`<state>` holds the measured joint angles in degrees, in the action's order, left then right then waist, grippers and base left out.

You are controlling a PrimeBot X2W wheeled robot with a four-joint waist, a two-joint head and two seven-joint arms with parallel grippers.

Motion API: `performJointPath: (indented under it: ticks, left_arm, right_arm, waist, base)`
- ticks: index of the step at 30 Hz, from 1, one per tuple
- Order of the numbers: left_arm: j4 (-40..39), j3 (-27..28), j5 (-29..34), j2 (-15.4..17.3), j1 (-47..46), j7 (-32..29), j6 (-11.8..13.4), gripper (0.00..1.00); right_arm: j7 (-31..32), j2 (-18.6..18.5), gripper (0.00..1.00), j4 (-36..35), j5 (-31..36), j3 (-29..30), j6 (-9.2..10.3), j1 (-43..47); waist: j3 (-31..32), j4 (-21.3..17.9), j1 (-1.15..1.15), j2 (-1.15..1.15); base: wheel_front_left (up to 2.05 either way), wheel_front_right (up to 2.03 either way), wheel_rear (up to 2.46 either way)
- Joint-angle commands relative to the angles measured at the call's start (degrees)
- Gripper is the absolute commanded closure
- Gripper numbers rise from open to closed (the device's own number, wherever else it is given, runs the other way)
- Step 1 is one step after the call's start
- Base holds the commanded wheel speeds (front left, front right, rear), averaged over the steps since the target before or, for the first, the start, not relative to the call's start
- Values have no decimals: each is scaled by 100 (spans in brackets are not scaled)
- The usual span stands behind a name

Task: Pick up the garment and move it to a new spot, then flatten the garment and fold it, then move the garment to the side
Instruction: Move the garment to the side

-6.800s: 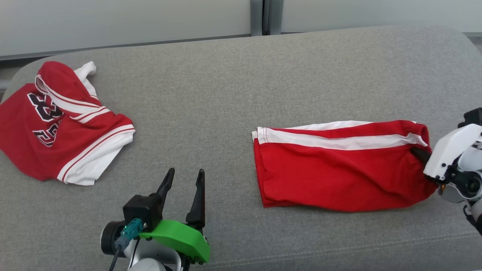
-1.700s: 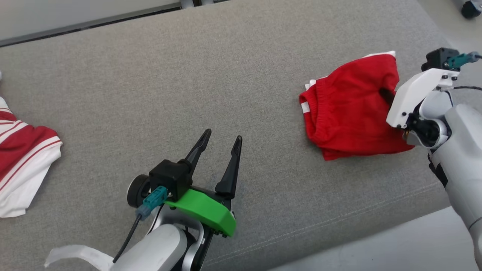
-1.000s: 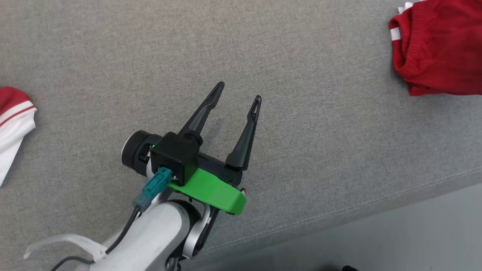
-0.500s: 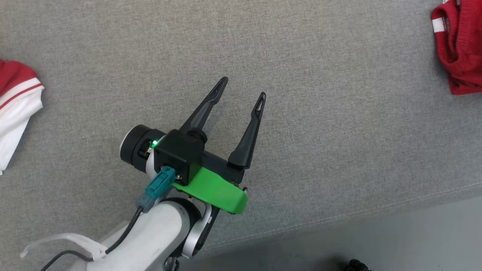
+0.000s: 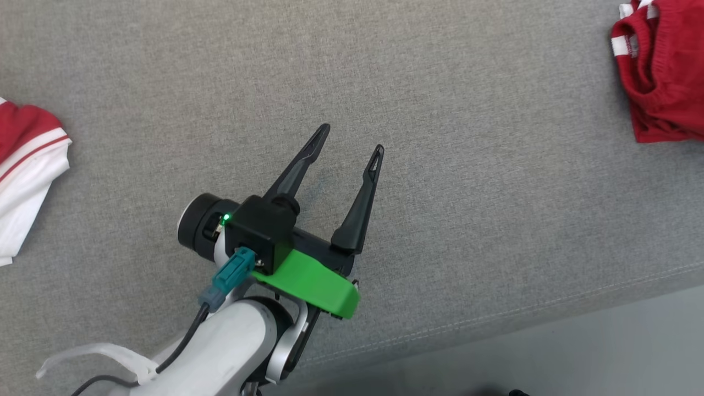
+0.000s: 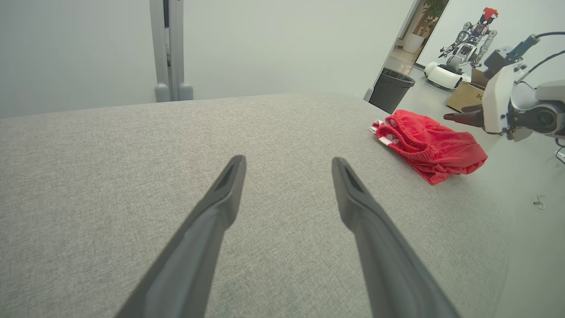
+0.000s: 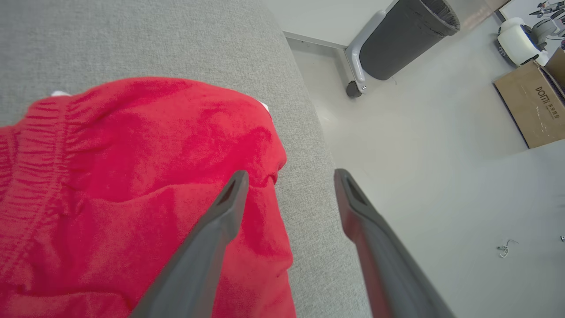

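The red shorts (image 5: 657, 77) lie bunched at two o'clock in the head view, by the bench (image 5: 440, 110) edge. Likely light and limp, best pinched at the waistband (image 6: 404, 134). Right gripper (image 7: 289, 176) gapes empty close by; left gripper (image 5: 352, 140) wide, idle.

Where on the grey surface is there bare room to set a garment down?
Free: the wide middle of the grey surface, between the jersey at left and the red shorts at right, under the open left gripper. Crowded: the right end.
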<state>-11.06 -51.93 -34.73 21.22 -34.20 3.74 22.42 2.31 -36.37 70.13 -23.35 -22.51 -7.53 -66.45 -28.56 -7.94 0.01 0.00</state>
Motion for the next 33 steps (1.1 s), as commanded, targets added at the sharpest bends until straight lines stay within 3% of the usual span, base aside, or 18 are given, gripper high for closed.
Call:
performJointPath:
  ticks: [1,9,20,27,33]
  left_arm:
    - [36,21,-40,29,117,50,-12,0]
    - [411,194,-398,4,453,322,-80,0]
    - [1062,719,-966,122,1059,800,-90,0]
    - [1378,1205,-1304,391,1703,1009,-12,0]
    - [1597,1596,-1530,645,2263,1101,-114,0]
  right_arm:
    - [-90,81,0,8,9,-3,8,26]
    - [-433,520,0,-517,-295,-300,8,193]
    - [-787,772,0,-1440,-959,-825,8,866]
    - [-1027,960,0,-1815,-1247,-944,8,1480]
    - [-1165,1265,0,-2082,-1335,-941,8,2085]
  waist:
    - [169,-45,-1,0]
    - [866,-36,-1,0]
    - [1849,234,-1,0]
    - [2436,401,-1,0]
    - [2799,498,-1,0]
  base:
    - [0,0,0]
    - [0,0,0]
    - [0,0,0]
    - [0,0,0]
    - [0,0,0]
